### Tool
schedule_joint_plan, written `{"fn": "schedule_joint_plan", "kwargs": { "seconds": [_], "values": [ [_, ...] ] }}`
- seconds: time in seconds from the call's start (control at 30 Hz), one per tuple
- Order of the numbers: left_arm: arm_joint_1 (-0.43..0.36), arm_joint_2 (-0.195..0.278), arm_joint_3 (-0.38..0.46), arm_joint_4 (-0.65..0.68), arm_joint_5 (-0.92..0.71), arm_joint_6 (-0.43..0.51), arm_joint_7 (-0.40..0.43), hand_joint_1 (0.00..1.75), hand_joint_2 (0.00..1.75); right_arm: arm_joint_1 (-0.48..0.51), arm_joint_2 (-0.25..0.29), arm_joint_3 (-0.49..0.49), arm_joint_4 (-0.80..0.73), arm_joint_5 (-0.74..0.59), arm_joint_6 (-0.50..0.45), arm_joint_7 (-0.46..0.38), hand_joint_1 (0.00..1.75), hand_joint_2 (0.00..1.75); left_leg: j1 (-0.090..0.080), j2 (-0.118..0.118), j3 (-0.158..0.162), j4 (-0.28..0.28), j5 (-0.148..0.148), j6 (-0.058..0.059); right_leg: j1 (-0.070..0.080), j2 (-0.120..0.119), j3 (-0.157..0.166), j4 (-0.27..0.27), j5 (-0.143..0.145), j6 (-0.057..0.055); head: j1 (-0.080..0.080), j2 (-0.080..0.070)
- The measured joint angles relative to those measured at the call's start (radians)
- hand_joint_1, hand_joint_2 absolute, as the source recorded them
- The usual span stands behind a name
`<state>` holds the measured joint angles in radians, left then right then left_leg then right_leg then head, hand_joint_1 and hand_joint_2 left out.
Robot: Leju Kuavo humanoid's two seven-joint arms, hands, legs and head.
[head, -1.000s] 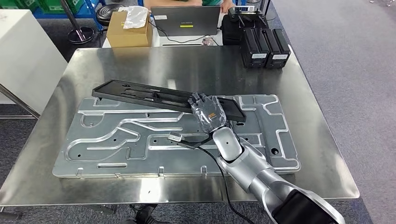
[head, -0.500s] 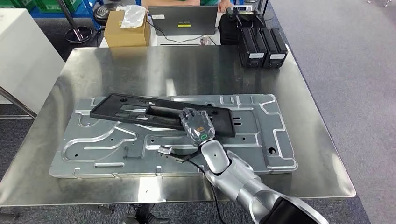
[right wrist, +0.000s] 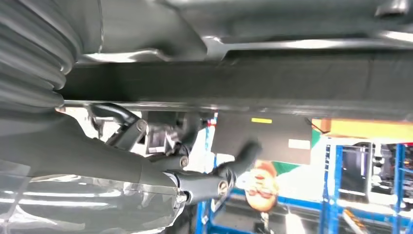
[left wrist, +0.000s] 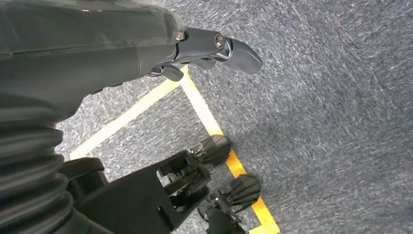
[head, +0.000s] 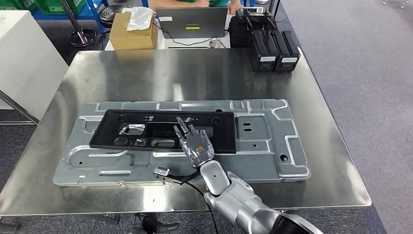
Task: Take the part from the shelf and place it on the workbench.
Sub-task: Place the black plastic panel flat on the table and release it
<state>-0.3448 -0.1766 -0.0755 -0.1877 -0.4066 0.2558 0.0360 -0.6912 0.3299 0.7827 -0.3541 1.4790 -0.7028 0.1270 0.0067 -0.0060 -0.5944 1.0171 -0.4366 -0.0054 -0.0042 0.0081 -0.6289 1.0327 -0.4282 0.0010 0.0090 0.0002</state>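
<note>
Hidden: right hand covers the near edge of the black part, so any grip there cannot be told | Cut off: person behind the table by head view's top edge

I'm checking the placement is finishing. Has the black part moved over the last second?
Yes. Against the metal plate, the black part has swung from a slant to lie square with it, nearer the robot, under the right hand.

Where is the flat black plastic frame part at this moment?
In the head view the flat black plastic frame part lies on the large grey metal plate on the steel workbench, left of centre, with the right hand at its near edge.
</note>
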Motion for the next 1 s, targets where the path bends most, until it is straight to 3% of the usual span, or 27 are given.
{"fn": "schedule_joint_plan", "kwargs": {
  "seconds": [0.03, 0.1, 0.13, 0.23, 0.27, 0.3, 0.33, 0.4, 0.47, 0.57, 0.6, 0.67, 0.73, 0.77, 0.8, 0.83, 0.93, 1.0],
  "values": [
    [0.004, 0.0, 0.002, 0.0, 0.001, 0.006, 0.0, 0.0, 0.0, 0.002, 0.005, -0.001, 0.003, -0.026, 0.002, -0.007, 0.0, 0.0, 0.001, 0.0, 0.003, -0.001, -0.001, -0.006, -0.001, 0.001, 0.002, -0.002, 0.001, -0.005, 0.0, 0.0],
    [0.012, 0.002, 0.008, 0.0, 0.001, 0.017, 0.0, 0.0, 0.0, 0.007, 0.014, -0.007, 0.006, -0.1, 0.011, -0.024, 0.0, 0.0, 0.004, 0.002, 0.0, 0.017, -0.02, -0.016, -0.003, 0.002, 0.009, -0.01, 0.004, -0.016, -0.001, 0.0],
    [0.016, 0.002, 0.011, 0.0, 0.001, 0.021, -0.001, 0.0, 0.0, 0.01, 0.018, -0.01, 0.007, -0.139, 0.017, -0.033, 0.0, 0.0, 0.005, 0.002, -0.013, 0.051, -0.043, -0.021, -0.004, 0.002, 0.011, -0.013, 0.005, -0.021, -0.002, 0.0],
    [0.023, 0.005, 0.02, 0.0, 0.001, 0.03, -0.007, 0.0, 0.0, 0.016, 0.024, -0.024, 0.008, -0.276, 0.054, -0.059, 0.0, 0.0, 0.007, 0.003, -0.09, 0.231, -0.131, -0.03, -0.003, 0.001, 0.013, -0.013, 0.004, -0.029, -0.003, 0.0],
    [0.024, 0.006, 0.021, 0.0, 0.001, 0.032, -0.01, 0.0, 0.0, 0.015, 0.026, -0.031, 0.008, -0.328, 0.073, -0.066, 0.0, 0.0, 0.007, 0.003, -0.105, 0.267, -0.139, -0.031, -0.003, 0.001, 0.014, -0.012, 0.004, -0.029, -0.003, 0.0],
    [0.026, 0.006, 0.021, 0.0, 0.0, 0.034, -0.014, 0.0, 0.0, 0.01, 0.027, -0.04, 0.008, -0.384, 0.095, -0.072, 0.0, 0.0, 0.008, 0.003, -0.103, 0.268, -0.128, -0.032, -0.003, 0.001, 0.015, -0.012, 0.004, -0.029, -0.003, 0.0],
    [0.027, 0.007, 0.022, 0.0, -0.001, 0.035, -0.017, 0.0, 0.0, 0.003, 0.027, -0.051, 0.007, -0.442, 0.122, -0.078, 0.0, 0.0, 0.009, 0.003, -0.082, 0.228, -0.1, -0.033, -0.003, 0.002, 0.017, -0.011, 0.003, -0.028, -0.003, 0.0],
    [0.027, 0.007, 0.022, 0.0, -0.006, 0.034, -0.022, 0.0, 0.0, -0.025, 0.029, -0.077, 0.007, -0.576, 0.205, -0.095, 0.0, 0.0, 0.012, 0.004, -0.01, 0.093, -0.044, -0.032, -0.001, 0.004, 0.023, -0.008, 0.001, -0.022, -0.003, 0.0],
    [0.026, 0.006, 0.022, 0.0, -0.016, 0.029, -0.024, 0.0, 0.0, -0.063, 0.029, -0.118, 0.008, -0.735, 0.321, -0.115, 0.0, 0.0, 0.013, 0.002, 0.038, 0.013, -0.027, -0.021, 0.005, 0.007, 0.029, -0.008, -0.003, -0.012, -0.002, 0.0],
    [0.027, 0.005, 0.022, 0.0, -0.035, 0.015, -0.025, 0.0, 0.0, -0.117, 0.017, -0.214, 0.015, -0.971, 0.496, -0.146, 0.0, 0.0, 0.015, 0.004, 0.051, 0.004, -0.028, 0.002, 0.009, 0.011, 0.045, -0.012, -0.008, 0.0, -0.001, 0.0],
    [0.027, 0.003, 0.021, 0.0, -0.04, 0.013, -0.024, 0.0, 0.0, -0.127, 0.014, -0.263, 0.022, -1.051, 0.553, -0.152, 0.0, 0.0, 0.017, 0.007, 0.051, 0.003, -0.024, 0.01, 0.008, 0.009, 0.042, 0.003, -0.022, 0.004, 0.0, 0.0],
    [0.024, -0.001, 0.021, 0.0, -0.048, 0.01, -0.024, 0.0, 0.0, -0.131, 0.008, -0.375, 0.032, -1.184, 0.642, -0.16, 0.0, 0.0, 0.016, 0.012, 0.043, 0.001, -0.014, 0.024, 0.006, 0.005, 0.007, 0.087, -0.084, 0.011, 0.0, 0.0],
    [0.02, -0.003, 0.02, 0.0, -0.053, 0.011, -0.026, 0.0, 0.0, -0.135, 0.004, -0.475, 0.041, -1.262, 0.682, -0.157, 0.0, 0.0, 0.011, 0.014, 0.029, 0.001, -0.005, 0.031, 0.004, 0.003, -0.049, 0.215, -0.158, 0.014, 0.0, 0.0],
    [0.018, -0.003, 0.02, 0.0, -0.054, 0.011, -0.028, 0.0, 0.0, -0.139, 0.0, -0.515, 0.044, -1.289, 0.69, -0.154, 0.0, 0.0, 0.007, 0.015, 0.023, 0.001, -0.002, 0.032, 0.005, 0.003, -0.064, 0.256, -0.173, 0.013, 0.0, 0.0],
    [0.017, -0.003, 0.021, 0.0, -0.055, 0.012, -0.03, 0.0, 0.0, -0.143, -0.002, -0.551, 0.047, -1.313, 0.695, -0.149, 0.0, 0.0, 0.004, 0.015, 0.019, 0.001, 0.001, 0.034, 0.005, 0.003, -0.062, 0.263, -0.169, 0.011, 0.0, 0.0],
    [0.017, -0.003, 0.02, 0.0, -0.056, 0.013, -0.032, 0.0, 0.0, -0.146, -0.004, -0.583, 0.048, -1.335, 0.697, -0.145, 0.0, 0.0, 0.0, 0.015, 0.017, 0.001, 0.004, 0.034, 0.007, 0.003, -0.04, 0.23, -0.147, 0.005, 0.0, 0.0],
    [0.016, -0.005, 0.02, 0.0, -0.06, 0.014, -0.036, 0.0, 0.0, -0.161, -0.013, -0.676, 0.049, -1.405, 0.697, -0.13, 0.0, 0.0, -0.01, 0.01, 0.014, 0.001, 0.01, 0.033, 0.019, 0.004, 0.067, 0.034, -0.069, -0.03, -0.002, 0.0],
    [0.016, -0.008, 0.02, 0.0, -0.062, 0.015, -0.039, 0.0, 0.0, -0.168, -0.024, -0.733, 0.05, -1.439, 0.695, -0.122, 0.0, 0.0, -0.01, 0.005, 0.011, 0.0, 0.014, 0.026, 0.026, 0.005, 0.087, -0.018, -0.056, -0.044, -0.005, 0.0]
  ]
}}
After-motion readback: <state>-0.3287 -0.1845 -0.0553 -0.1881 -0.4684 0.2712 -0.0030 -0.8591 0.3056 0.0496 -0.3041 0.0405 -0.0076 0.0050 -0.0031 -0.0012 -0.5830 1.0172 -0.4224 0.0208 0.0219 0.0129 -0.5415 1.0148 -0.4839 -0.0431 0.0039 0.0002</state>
